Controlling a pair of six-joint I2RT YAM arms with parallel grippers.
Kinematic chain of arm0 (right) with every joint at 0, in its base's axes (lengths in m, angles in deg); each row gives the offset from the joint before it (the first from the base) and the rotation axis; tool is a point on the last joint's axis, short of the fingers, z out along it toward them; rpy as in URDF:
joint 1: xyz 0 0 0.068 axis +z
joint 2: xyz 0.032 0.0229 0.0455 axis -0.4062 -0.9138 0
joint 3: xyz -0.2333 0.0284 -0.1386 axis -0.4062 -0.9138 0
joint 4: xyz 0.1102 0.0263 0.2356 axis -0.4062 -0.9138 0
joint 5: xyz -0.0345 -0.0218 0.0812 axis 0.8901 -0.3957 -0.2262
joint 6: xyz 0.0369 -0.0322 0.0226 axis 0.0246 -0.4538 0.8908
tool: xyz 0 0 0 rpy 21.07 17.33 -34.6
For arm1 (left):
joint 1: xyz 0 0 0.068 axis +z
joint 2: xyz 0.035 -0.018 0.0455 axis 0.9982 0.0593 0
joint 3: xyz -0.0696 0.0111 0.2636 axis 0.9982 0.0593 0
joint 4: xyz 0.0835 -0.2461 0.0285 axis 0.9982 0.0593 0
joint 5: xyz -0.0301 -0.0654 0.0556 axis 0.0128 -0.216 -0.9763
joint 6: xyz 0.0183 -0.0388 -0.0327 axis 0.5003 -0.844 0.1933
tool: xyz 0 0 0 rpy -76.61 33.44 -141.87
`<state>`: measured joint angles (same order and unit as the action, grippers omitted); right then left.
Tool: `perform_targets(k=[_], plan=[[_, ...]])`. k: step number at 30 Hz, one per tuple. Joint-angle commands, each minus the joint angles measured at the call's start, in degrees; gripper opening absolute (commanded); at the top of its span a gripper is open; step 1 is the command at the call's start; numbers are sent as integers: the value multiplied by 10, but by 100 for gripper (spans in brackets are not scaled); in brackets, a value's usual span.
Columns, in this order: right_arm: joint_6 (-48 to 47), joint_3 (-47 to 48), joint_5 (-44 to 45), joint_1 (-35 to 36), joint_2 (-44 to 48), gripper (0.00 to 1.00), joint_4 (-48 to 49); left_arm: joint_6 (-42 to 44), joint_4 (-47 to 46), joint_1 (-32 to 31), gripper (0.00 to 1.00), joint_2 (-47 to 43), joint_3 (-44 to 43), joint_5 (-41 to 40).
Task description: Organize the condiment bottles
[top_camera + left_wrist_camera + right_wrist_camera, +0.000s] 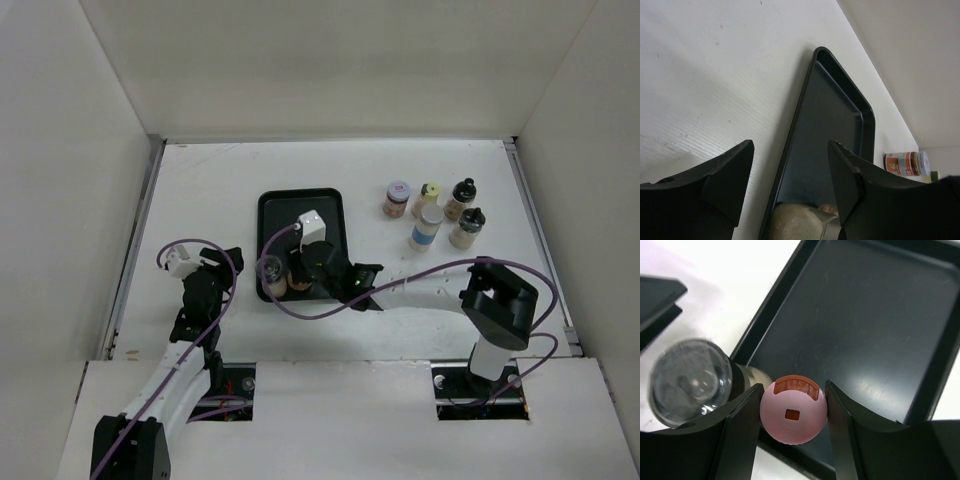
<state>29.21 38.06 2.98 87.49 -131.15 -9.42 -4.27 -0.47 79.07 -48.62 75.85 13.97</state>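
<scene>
A pink-capped condiment bottle (793, 412) stands upright between my right gripper's (793, 410) fingers, which press on both sides of its cap, over the near left part of the black tray (865, 315). Just left of it stands a clear-capped bottle (690, 382), at the tray's near left corner (270, 272). My right gripper (300, 272) reaches across from the right. Left of the tray, my left gripper (222, 260) stands open and holds nothing (790, 155), facing the tray's left rim (790, 150). Several more condiment bottles (428, 212) stand grouped on the table at the right.
White walls close in the table on the left, back and right. The right arm's purple cable (330, 305) loops over the tray's near edge. The far part of the tray (300, 205) is bare.
</scene>
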Motion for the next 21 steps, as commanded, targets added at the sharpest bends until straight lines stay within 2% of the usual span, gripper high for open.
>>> perform_targets(k=[1,5,7,9,11,12,13,21], plan=[[32,-12,24,9,-10,42,9,-1,-31,4,59,5,7,6],[35,-26,41,19,-5,41,3,-3,-34,5,59,1,10,10],[50,-34,42,23,0,44,-3,-3,-37,2,59,9,7,9],[57,-35,36,25,1,54,-8,-3,-38,3,59,9,8,13],[54,-35,36,29,2,72,-8,-4,-38,5,59,4,11,12],[55,-35,36,29,6,78,-9,-3,-38,4,59,6,9,9],[59,-35,35,29,11,81,-12,-2,-38,3,59,10,7,8],[62,-48,20,24,80,84,-27,-3,-38,4,59,9,8,14]])
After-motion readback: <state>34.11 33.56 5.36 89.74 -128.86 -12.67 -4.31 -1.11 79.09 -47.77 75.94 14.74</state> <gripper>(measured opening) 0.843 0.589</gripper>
